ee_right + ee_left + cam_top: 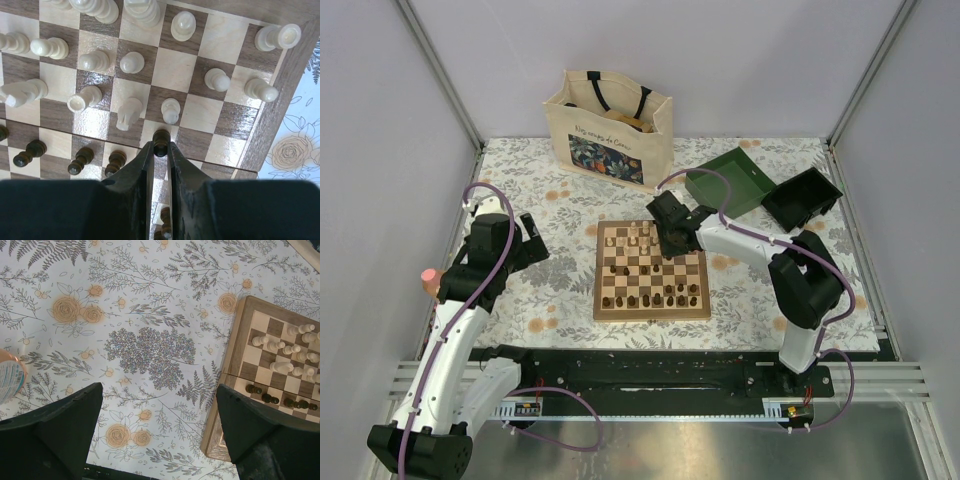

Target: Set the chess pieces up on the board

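Note:
The checkered wooden board (pixel 601 306) lies mid-table, with pale cream pieces (pixel 638 238) on its far rows and dark brown pieces (pixel 650 296) on its near rows. My right gripper (pixel 668 243) hangs over the board's middle. In the right wrist view it (pixel 161 146) is shut on a dark brown pawn (pixel 161 139), held just above the squares near a cream pawn (pixel 171 110) and cream knight (pixel 128 112). My left gripper (pixel 532 240) is open and empty over the cloth left of the board; its fingers (pixel 55 427) frame bare cloth, with the board edge (pixel 227 365) at right.
A tote bag (pixel 610 125) stands at the back. A green box (pixel 730 178) and a black box (pixel 802 197) sit at the back right. Flowered cloth (pixel 540 300) covers the table. A pink-capped bottle (pixel 430 277) sits at the left edge.

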